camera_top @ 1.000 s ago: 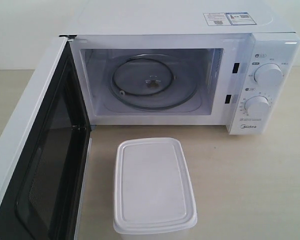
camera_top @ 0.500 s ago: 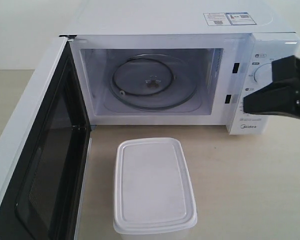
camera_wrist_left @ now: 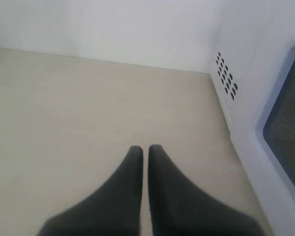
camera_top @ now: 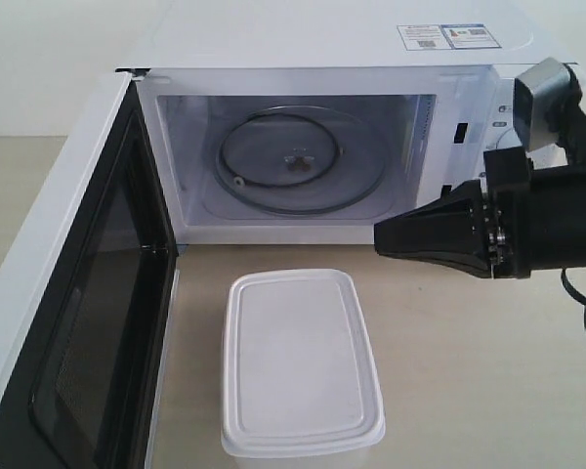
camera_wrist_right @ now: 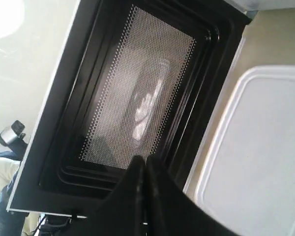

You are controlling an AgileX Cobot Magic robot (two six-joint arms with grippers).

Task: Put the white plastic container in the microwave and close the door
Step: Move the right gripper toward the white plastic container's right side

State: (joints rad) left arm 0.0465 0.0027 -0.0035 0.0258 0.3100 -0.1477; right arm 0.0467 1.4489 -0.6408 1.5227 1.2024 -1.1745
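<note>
The white plastic container [camera_top: 301,363] sits lidded on the table in front of the microwave [camera_top: 352,147], whose cavity shows a glass turntable [camera_top: 298,161]. The door [camera_top: 73,293] hangs wide open at the left, its black inner frame and mesh window facing in. My right gripper [camera_top: 381,239] has come in from the right, shut and empty, pointing left just above and behind the container's far right corner. In the right wrist view the right gripper [camera_wrist_right: 143,159] points at the door [camera_wrist_right: 137,88], with the container [camera_wrist_right: 258,157] beside it. The left gripper [camera_wrist_left: 145,147] is shut over bare table.
The microwave's two dials are partly hidden behind my right arm [camera_top: 547,215]. In the left wrist view a white side wall with vent holes [camera_wrist_left: 226,78] and a dark mesh window [camera_wrist_left: 287,123] stand beside the left gripper. Beige tabletop [camera_top: 488,371] lies to the container's right.
My right arm has swept in from the right edge towards the left, its shut tip now reaching past the dials to the cavity's front right. The container and door have not moved.
</note>
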